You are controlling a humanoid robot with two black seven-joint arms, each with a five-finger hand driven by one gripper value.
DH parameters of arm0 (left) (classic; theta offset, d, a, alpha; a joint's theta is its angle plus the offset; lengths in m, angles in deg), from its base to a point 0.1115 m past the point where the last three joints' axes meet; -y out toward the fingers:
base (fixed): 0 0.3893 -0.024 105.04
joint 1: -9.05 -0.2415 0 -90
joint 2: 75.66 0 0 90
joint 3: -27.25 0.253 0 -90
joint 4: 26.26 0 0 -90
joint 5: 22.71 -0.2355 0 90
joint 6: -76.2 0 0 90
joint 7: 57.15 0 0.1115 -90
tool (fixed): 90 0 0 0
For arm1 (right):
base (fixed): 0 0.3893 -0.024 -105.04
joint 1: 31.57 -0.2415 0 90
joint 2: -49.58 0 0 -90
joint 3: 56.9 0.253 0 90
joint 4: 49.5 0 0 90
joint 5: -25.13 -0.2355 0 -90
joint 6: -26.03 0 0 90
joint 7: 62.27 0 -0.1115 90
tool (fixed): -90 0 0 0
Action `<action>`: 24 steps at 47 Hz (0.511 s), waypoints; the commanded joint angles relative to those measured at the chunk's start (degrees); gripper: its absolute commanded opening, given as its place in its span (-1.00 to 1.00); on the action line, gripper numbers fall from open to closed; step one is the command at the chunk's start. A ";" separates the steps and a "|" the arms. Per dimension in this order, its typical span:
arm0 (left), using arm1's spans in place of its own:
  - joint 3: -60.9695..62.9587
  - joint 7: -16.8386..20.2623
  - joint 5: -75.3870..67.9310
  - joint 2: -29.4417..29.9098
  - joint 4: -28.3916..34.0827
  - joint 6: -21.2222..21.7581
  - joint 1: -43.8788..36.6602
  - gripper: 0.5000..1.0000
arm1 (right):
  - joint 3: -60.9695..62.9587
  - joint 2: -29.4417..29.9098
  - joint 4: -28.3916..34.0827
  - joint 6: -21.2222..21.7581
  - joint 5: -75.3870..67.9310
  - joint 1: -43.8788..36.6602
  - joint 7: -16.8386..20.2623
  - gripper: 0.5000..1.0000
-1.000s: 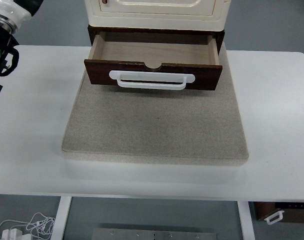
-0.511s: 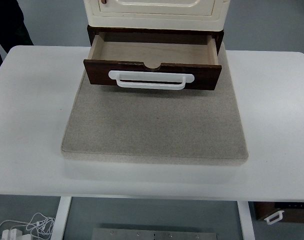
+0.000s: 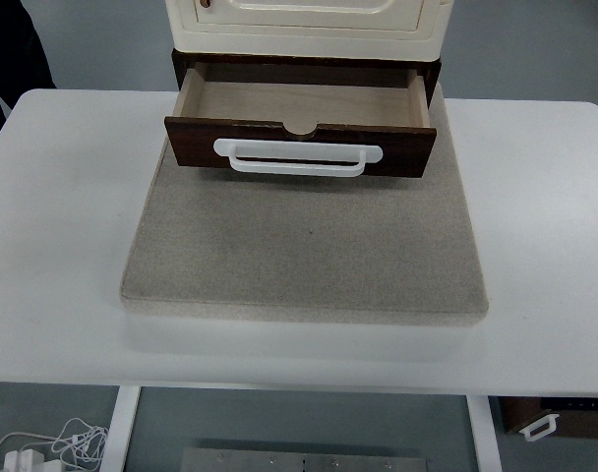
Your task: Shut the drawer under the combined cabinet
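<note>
A white table (image 3: 53,246) fills most of the view, its top smooth and evenly lit with soft shadows. A grey-beige felt-like mat (image 3: 309,246) lies square on its middle. Beyond the far edge the floor (image 3: 535,49) is a plain blue-grey, and a dark shape (image 3: 14,49) shows at the far left corner. Below the near edge, white table legs (image 3: 122,428) stand over the same grey floor. White cables and a plug (image 3: 43,447) lie at the near left; a dark brown box with a white handle (image 3: 555,418) sits at the near right. A grey metal plate (image 3: 299,460) lies at the near edge.
</note>
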 commanded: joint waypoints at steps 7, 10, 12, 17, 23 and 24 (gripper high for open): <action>8.79 0.06 -1.81 0.66 -11.92 4.82 1.64 1.00 | -0.05 0.00 0.00 0.00 0.00 0.01 -0.01 0.81; 12.13 -0.03 -2.16 0.57 -14.56 6.40 2.69 1.00 | -0.05 0.00 0.00 0.00 0.00 0.01 -0.01 0.81; 14.50 -0.03 -2.25 0.57 -16.67 7.37 3.22 1.00 | -0.05 0.00 0.00 0.00 0.00 0.01 -0.01 0.81; 20.31 -0.29 -2.86 0.48 -20.71 7.99 3.92 1.00 | -0.05 0.00 0.00 0.00 0.00 0.01 -0.01 0.81; 26.72 -2.58 -4.80 -0.48 -22.39 7.90 6.38 1.00 | -0.05 0.00 0.00 0.00 0.00 0.01 -0.01 0.81; 27.51 -3.01 -4.97 -0.92 -22.65 7.81 6.65 1.00 | -0.05 0.00 0.00 0.00 0.00 0.01 -0.01 0.81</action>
